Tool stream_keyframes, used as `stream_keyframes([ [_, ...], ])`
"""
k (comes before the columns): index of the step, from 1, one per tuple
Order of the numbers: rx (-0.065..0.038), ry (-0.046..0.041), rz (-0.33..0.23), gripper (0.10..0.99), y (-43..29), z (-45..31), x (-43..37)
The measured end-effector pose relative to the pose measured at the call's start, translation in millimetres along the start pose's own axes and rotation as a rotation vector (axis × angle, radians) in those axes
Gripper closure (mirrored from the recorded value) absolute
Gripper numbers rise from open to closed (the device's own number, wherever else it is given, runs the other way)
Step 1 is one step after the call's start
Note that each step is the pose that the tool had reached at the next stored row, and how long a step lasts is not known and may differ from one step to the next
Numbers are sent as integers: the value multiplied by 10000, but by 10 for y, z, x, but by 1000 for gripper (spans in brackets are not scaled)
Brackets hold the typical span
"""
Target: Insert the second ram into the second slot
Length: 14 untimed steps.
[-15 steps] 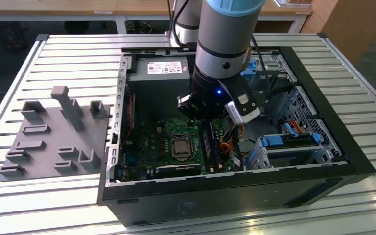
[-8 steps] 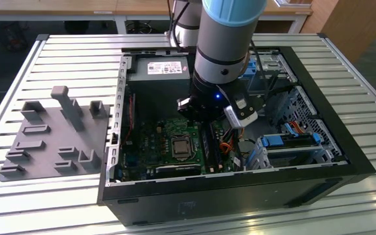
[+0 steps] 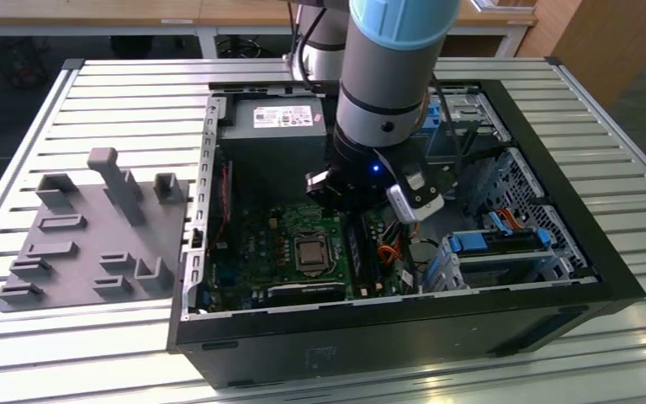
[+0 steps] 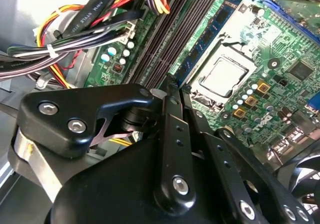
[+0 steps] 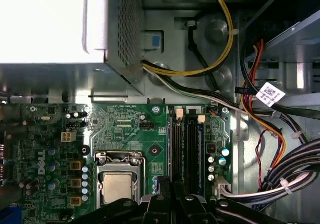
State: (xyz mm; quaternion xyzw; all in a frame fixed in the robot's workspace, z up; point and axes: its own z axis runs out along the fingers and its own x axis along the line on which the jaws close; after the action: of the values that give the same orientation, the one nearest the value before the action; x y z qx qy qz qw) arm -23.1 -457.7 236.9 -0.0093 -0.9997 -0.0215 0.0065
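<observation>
Inside an open black steel computer case point(image 3: 592, 282) on a slatted metal table point(image 3: 121, 84), 1 grey robot arm point(image 3: 385, 76) with a pale blue joint cap holds its black linkage gripper point(image 4: 171, 86) low over the green motherboard point(image 5: 125, 126). In the second wrist view its fingers point(image 4: 172, 134) are drawn together, apparently pinched on the 2nd ram point(image 4: 204, 37), a long, thin, dark blue-green memory stick. The stick runs out from the fingertips along the bank of dark memory slots point(image 5: 191, 149), on the side nearest the silver processor socket point(image 4: 222, 77). Whether the stick is bedded or just above its slot cannot be told. The step reads as the seating itself, which calls for the board square to its slot and a straight push.
</observation>
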Motion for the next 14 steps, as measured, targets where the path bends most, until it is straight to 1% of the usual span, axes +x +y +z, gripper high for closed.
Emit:
stream_keyframes([
  [3, -4, -1, 0, 949, -1, 10, -21],
  [9, 0, 9, 0, 949, -12, 67, -24],
  [14, 1, 20, 2, 949, -21, 76, -25],
])
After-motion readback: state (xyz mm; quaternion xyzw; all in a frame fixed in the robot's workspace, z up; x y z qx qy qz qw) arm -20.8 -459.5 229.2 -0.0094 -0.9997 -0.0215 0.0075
